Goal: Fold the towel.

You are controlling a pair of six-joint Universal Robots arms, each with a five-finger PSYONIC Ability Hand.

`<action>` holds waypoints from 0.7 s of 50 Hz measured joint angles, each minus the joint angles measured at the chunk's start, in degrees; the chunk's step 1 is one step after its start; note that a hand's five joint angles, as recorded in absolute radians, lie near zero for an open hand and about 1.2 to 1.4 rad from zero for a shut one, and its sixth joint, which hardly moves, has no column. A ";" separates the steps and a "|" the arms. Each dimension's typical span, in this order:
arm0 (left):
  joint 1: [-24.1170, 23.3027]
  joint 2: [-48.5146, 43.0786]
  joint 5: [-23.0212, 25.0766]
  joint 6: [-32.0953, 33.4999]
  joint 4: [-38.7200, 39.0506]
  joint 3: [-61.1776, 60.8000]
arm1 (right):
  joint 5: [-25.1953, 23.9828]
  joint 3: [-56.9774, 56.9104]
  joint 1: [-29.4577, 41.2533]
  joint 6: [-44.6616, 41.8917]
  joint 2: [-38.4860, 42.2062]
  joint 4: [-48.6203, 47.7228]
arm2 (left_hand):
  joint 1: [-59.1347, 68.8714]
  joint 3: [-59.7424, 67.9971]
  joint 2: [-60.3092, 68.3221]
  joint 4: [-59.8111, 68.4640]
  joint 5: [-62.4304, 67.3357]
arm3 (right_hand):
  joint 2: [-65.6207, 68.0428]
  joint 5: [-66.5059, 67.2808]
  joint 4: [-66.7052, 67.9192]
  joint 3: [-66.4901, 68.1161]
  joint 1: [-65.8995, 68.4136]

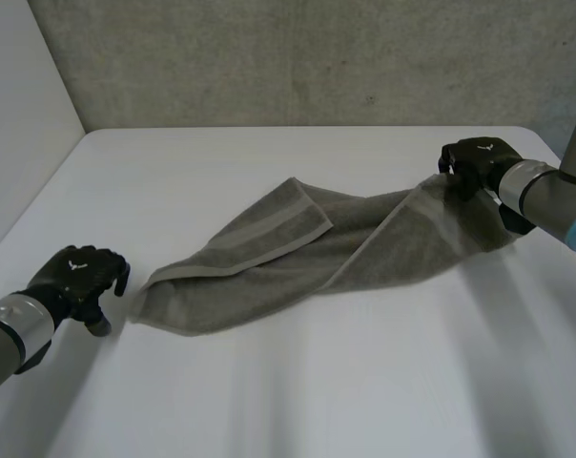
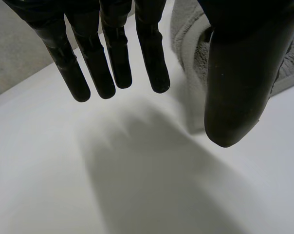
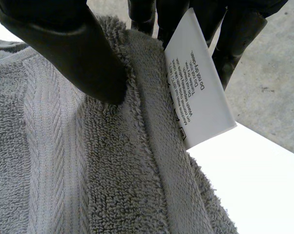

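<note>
**Right hand has the towel's end; left hand waits empty**

The grey towel (image 1: 298, 253) sprawls across the middle of the tabletop (image 1: 317, 401), loosely lapped over itself, one end near the left hand (image 1: 78, 277), the other raised off the surface at the right hand (image 1: 474, 162). It looks soft, thick terry, limp and light; it should drape and sag rather than hold a shape, so corners and the woven hem band look the best places to take hold. The right hand pinches that hem, thumb (image 3: 64, 44) pressed on the pile, fingers (image 3: 237, 34) behind the cloth beside the white care label (image 3: 198, 83). The left hand's fingers (image 2: 108, 63) hang straight and released above bare tabletop, holding nothing, the towel's near edge just beside its thumb.
</note>
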 measured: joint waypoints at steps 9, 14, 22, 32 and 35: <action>-2.85 0.25 0.11 -0.08 -0.03 -1.23 | -1.16 9.88 -0.09 -0.18 -3.60 -5.35 | 0.00 0.00 0.00 0.00 0.41 | 0.00 0.00 0.00 0.01 0.04; -4.04 0.43 0.11 -0.21 1.30 -1.31 | -1.76 12.72 -0.04 -0.31 -4.62 -6.97 | -0.02 0.00 0.00 -0.01 -0.07 | 0.00 0.00 0.00 0.11 -0.01; -5.38 -1.87 -0.12 -0.55 6.81 -0.52 | -2.42 15.19 -0.09 -0.47 -5.91 -7.61 | -0.02 0.00 0.00 -0.05 -0.10 | 0.00 0.00 0.00 0.12 -0.01; -7.74 -8.17 -0.45 -0.42 10.25 2.06 | -3.03 17.50 -0.08 -0.88 -6.83 -9.09 | -0.01 0.00 0.00 -0.05 0.02 | 0.00 0.00 0.00 0.12 -0.01; -8.16 -9.66 -0.52 -0.41 10.16 2.84 | -3.06 17.64 -0.08 -0.92 -6.83 -9.26 | -0.02 0.00 0.00 -0.05 0.02 | 0.00 0.00 0.00 0.12 -0.01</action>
